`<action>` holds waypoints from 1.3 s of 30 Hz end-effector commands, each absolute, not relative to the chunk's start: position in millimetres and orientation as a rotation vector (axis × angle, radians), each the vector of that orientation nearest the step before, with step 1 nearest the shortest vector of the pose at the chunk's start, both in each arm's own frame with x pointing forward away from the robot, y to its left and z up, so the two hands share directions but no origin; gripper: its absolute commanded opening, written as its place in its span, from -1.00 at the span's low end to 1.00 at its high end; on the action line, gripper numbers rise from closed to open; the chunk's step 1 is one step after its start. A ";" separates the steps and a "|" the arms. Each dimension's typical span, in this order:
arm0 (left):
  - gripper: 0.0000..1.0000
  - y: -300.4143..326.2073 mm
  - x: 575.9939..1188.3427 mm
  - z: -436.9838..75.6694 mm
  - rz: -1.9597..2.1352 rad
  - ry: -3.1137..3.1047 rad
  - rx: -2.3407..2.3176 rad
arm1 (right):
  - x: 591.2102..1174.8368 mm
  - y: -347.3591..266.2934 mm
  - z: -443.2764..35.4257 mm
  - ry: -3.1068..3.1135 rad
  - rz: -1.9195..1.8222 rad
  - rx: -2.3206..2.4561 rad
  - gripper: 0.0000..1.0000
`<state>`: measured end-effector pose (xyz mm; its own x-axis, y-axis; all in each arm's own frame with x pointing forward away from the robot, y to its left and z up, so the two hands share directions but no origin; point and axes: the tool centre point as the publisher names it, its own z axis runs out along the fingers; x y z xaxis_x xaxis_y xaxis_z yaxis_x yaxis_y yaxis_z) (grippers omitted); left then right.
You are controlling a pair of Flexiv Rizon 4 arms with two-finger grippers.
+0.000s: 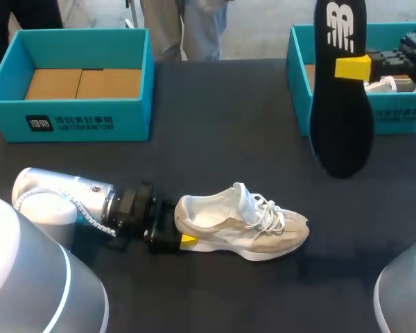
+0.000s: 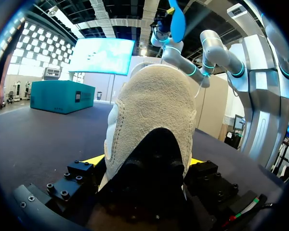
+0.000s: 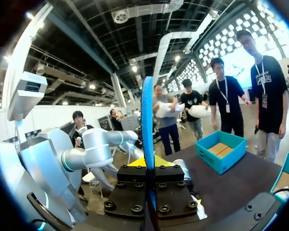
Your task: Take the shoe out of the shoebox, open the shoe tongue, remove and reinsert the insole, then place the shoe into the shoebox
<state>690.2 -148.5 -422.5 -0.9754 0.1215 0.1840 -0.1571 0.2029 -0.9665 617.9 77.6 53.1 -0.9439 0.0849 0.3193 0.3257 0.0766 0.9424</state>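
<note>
Insole [image 1: 341, 118], clamped in right gripper [image 1: 352, 68], hangs upper right; shoe [image 1: 243, 225], heel clamped by left gripper [image 1: 179, 234], lies lower centre, toe rightward.

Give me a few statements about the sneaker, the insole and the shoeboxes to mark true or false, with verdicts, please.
1. The left gripper clamps the sneaker at its heel. True.
2. The insole lies inside the sneaker. False: the right gripper holds it upright above the table.
3. The sneaker rests on the table. True.
4. The sneaker sits in the left shoebox. False: it lies on the table, outside that box.
</note>
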 end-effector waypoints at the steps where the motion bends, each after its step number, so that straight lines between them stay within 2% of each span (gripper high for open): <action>1: -1.00 -149.0 691.1 -426.1 1.855 -2.256 0.036 | 623.1 86.8 49.0 -2.128 -1.985 -0.376 -1.00; 24: -0.98 -148.7 690.9 -425.5 1.858 -2.261 0.023 | 621.2 106.2 46.8 -2.105 -1.957 -0.370 -1.00; 26: -0.56 -148.1 690.8 -425.0 1.860 -2.259 0.024 | 621.2 106.2 46.8 -2.105 -1.957 -0.370 -1.00; 27: -0.25 -147.8 690.8 -424.9 1.861 -2.260 0.023 | 621.2 106.2 46.8 -2.105 -1.957 -0.370 -1.00; 28: 0.15 -147.3 690.8 -424.9 1.861 -2.260 0.022 | 621.2 106.2 46.8 -2.105 -1.957 -0.370 -1.00; 29: 0.91 -147.0 690.9 -424.9 1.861 -2.261 0.023 | 621.2 106.2 46.8 -2.105 -1.957 -0.370 -1.00; 30: 1.00 -146.6 690.9 -424.9 1.861 -2.264 0.023 | 621.2 106.2 46.8 -2.105 -1.957 -0.370 -1.00; 39: 1.00 -139.6 692.9 -421.5 1.865 -2.306 -0.015 | 621.2 106.2 46.8 -2.105 -1.957 -0.370 -1.00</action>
